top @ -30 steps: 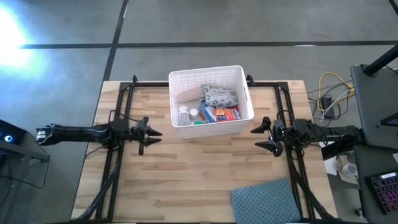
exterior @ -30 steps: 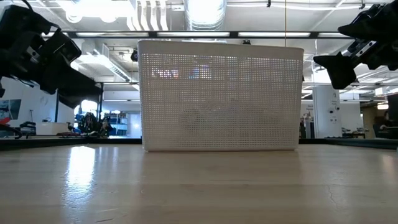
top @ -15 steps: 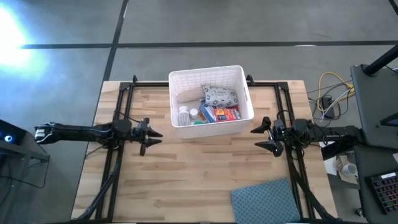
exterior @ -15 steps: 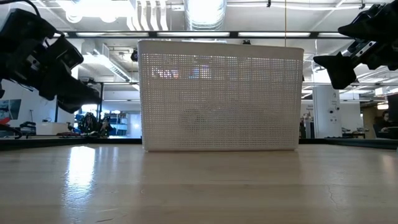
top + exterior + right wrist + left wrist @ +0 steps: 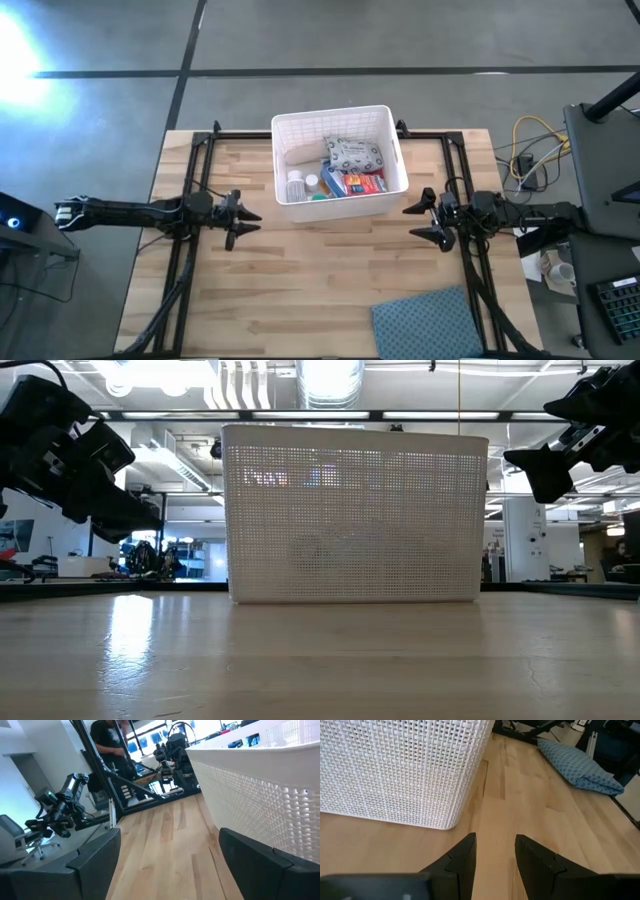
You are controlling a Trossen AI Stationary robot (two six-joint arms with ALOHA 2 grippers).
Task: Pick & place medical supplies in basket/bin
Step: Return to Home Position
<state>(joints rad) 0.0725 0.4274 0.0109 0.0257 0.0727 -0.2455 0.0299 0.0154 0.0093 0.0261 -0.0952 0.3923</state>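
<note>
We see the basket [image 5: 336, 117] in the upper centre of the table [image 5: 320, 280], the one tall obstacle; below it bare wood runs open across the frame, until the blue cloth [image 5: 425, 320] crowds the lower right.

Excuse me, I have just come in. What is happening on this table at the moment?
Nothing is being handled right now. The medical supplies lie inside the white basket, which stands near one long edge of the table. The left gripper and the right gripper hang empty above the wood, the left partly shut and the right open, one on each side of the basket, touching nothing. A blue-grey cloth lies at the opposite edge, on the right arm's side. The packing looks done.
</note>
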